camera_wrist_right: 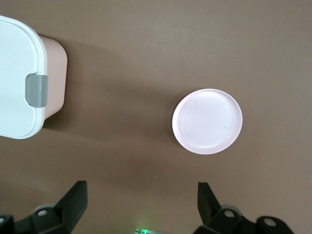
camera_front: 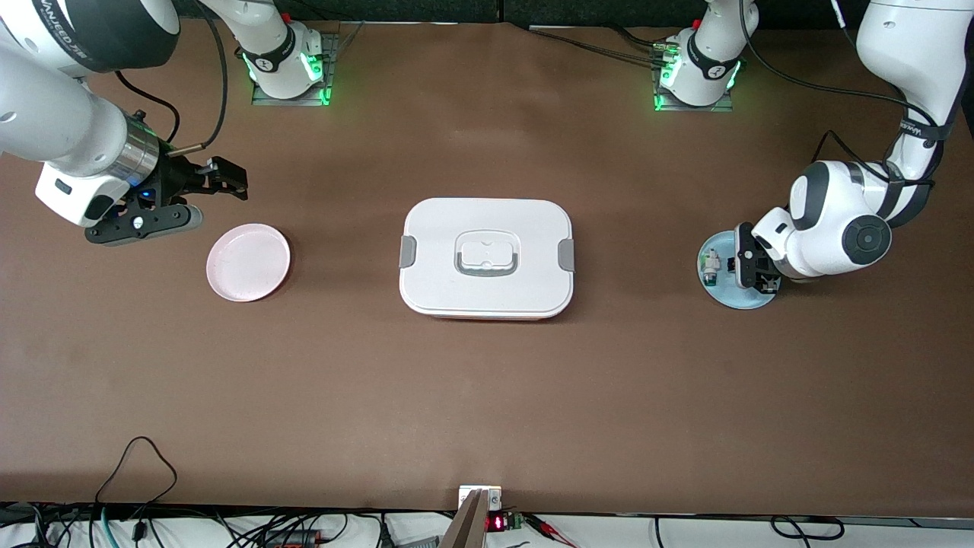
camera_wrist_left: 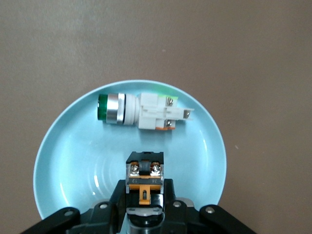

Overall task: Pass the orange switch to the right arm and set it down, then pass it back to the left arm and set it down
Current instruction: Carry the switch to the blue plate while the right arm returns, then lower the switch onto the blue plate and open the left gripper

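Note:
The orange switch (camera_wrist_left: 145, 171) is between the jaws of my left gripper (camera_wrist_left: 145, 189), which is shut on it low over the light blue plate (camera_wrist_left: 68, 161). In the front view this gripper (camera_front: 752, 264) is over the blue plate (camera_front: 742, 298) at the left arm's end of the table, and the switch is hidden by its fingers. The white box (camera_front: 487, 257) stands mid-table and also shows in the right wrist view (camera_wrist_right: 17, 78). My right gripper (camera_front: 215, 198) is open and empty in the air next to the pink plate (camera_front: 248, 262).
A white-and-green component (camera_wrist_left: 139, 111) lies on the blue plate beside the switch and also shows in the front view (camera_front: 711, 265). The pink plate (camera_wrist_right: 207, 121) is empty. Cables hang along the table edge nearest the front camera.

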Controlling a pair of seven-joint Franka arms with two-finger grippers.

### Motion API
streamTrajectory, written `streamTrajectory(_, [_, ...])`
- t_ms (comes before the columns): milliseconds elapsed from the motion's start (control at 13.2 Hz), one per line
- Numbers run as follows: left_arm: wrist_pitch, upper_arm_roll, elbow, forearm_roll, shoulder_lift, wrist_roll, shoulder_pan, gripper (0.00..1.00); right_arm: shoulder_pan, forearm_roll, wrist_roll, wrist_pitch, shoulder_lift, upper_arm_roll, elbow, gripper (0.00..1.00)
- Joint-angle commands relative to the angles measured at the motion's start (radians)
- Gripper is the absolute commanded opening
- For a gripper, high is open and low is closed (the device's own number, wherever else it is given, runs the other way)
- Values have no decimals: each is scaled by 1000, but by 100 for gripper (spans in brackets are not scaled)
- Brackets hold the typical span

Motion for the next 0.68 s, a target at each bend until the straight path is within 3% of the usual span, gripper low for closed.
streamTrajectory(0, [32,-10,-18,21,3,24,24,5,-15,-78,13,-48,1,-28,18,100])
streamTrajectory(152, [46,-10,-19,24,6,24,24,22,-13,-148,13,-63,-8,-112,31,100])
streamTrajectory(228, [47,-10,-18,31,15,23,25,24,-9,-223,17,-57,-8,-146,38,100])
streamTrajectory(304, [49,-10,-16,33,18,23,30,31,-12,-275,34,-53,-8,-148,38,100])
streamTrajectory(380, [47,-12,-16,33,20,24,32,80,-19,-277,42,-54,-9,-154,42,100])
streamTrajectory(456, [47,-12,-15,33,22,24,35,100,-37,-221,72,-53,-8,-174,48,100])
streamTrajectory(608, [40,-12,-9,33,20,23,35,100,-77,-18,99,-53,-9,-233,68,100])
